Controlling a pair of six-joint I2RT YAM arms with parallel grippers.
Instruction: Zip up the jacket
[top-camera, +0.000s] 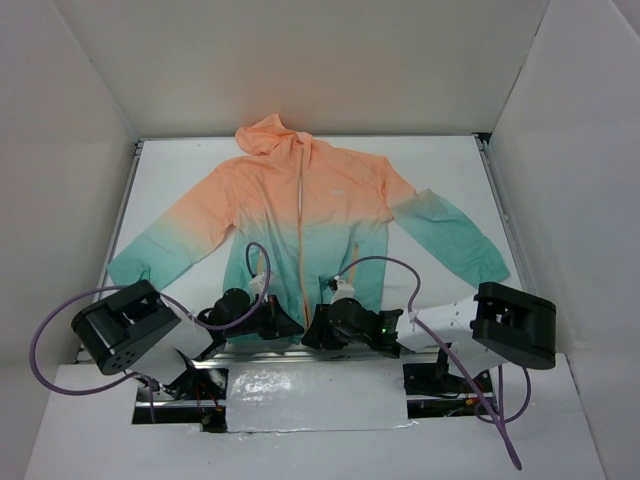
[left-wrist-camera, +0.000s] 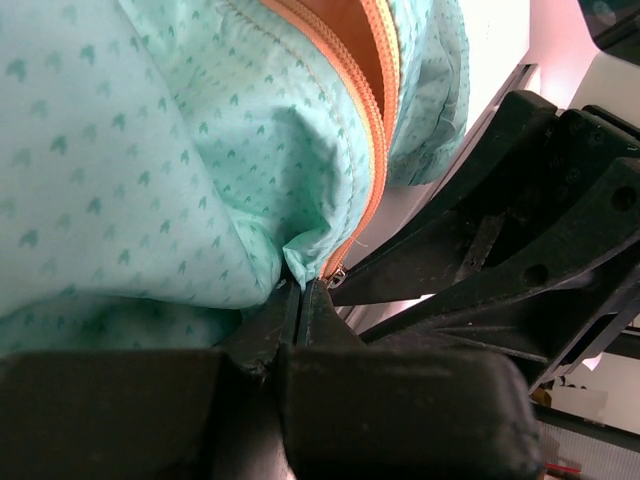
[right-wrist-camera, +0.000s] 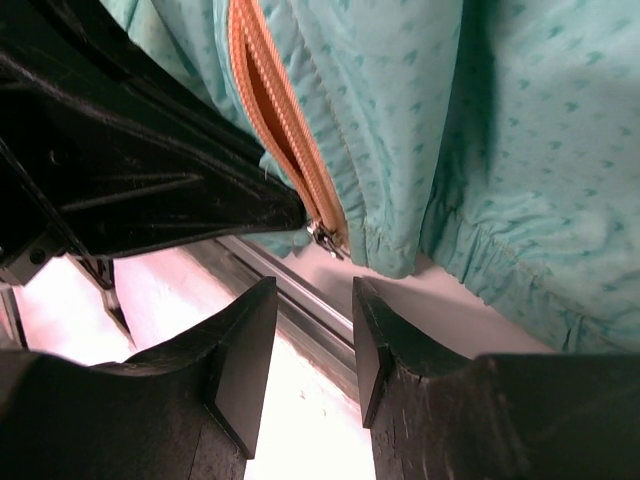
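Note:
The jacket (top-camera: 300, 215) lies flat on the table, hood at the far end, orange on top and teal at the hem and sleeve ends. Its orange zipper (left-wrist-camera: 370, 130) is parted near the hem, and the metal slider (right-wrist-camera: 326, 238) hangs at the bottom. My left gripper (top-camera: 290, 322) is shut on the teal hem (left-wrist-camera: 300, 262) right beside the slider (left-wrist-camera: 336, 273). My right gripper (top-camera: 312, 330) is open and empty, its jaws a short way below the slider, not touching it. The left gripper's black body (right-wrist-camera: 130, 170) fills the upper left of the right wrist view.
A metal rail (right-wrist-camera: 300, 300) runs along the table's near edge under the hem. White walls enclose the table (top-camera: 440, 170) on three sides. Purple cables (top-camera: 395, 268) loop over the hem. The right arm's body (left-wrist-camera: 520, 230) crowds the left wrist view.

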